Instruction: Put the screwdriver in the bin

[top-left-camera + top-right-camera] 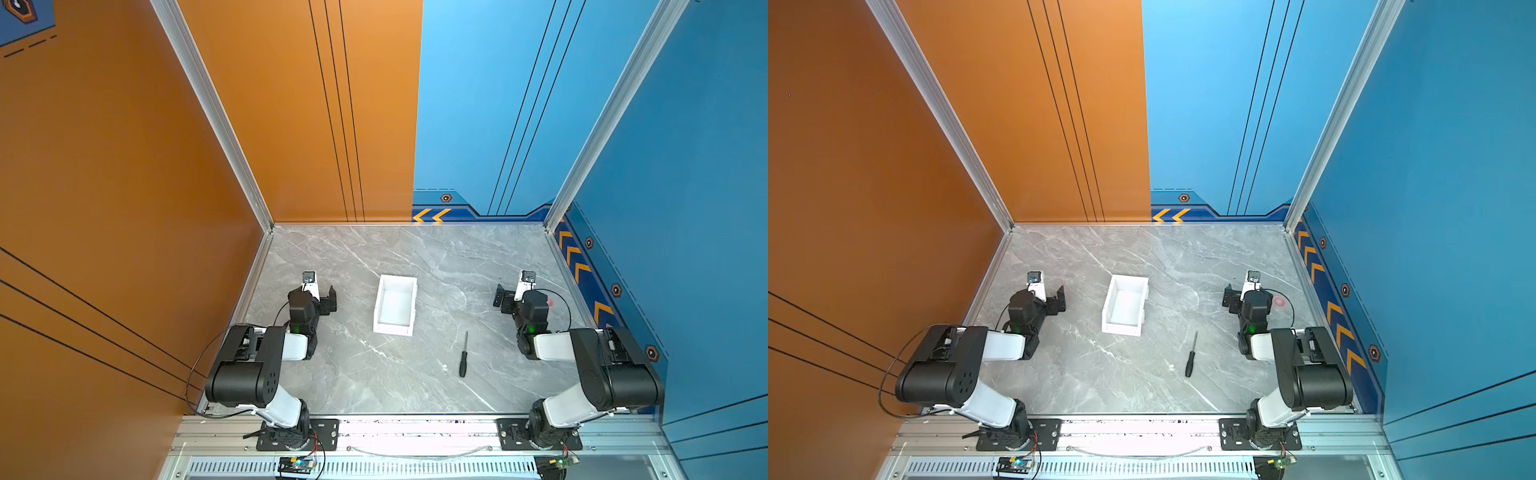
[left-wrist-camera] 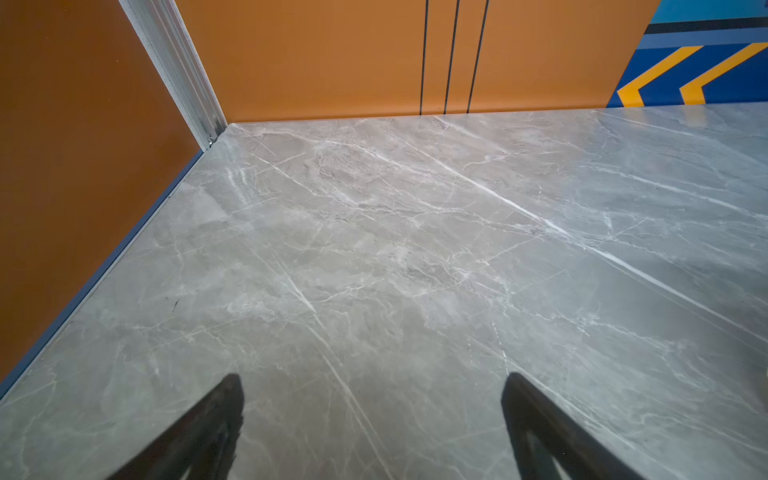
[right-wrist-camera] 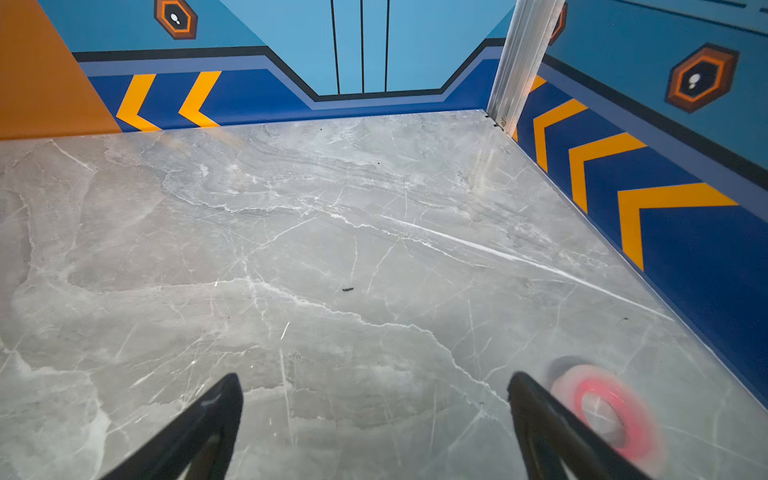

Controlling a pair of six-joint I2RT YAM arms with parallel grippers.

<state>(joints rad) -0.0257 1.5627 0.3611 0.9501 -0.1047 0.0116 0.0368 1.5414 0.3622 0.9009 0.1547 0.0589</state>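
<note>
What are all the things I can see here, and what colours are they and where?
bin: one, white, empty, near the middle of the table.
screwdriver: one, black handle and thin dark shaft, lying flat on the table, nearer the robot than the bin and toward the right arm, apart from the bin.
ring: one, red and blurry, on the table beside the right claw.
table: one, grey marble pattern.
walls: orange on the left, blue on the right, with yellow arrows low down.
left claw: one, black, open, holding nothing, left of the bin.
right claw: one, black, open, holding nothing, right of the bin.
</note>
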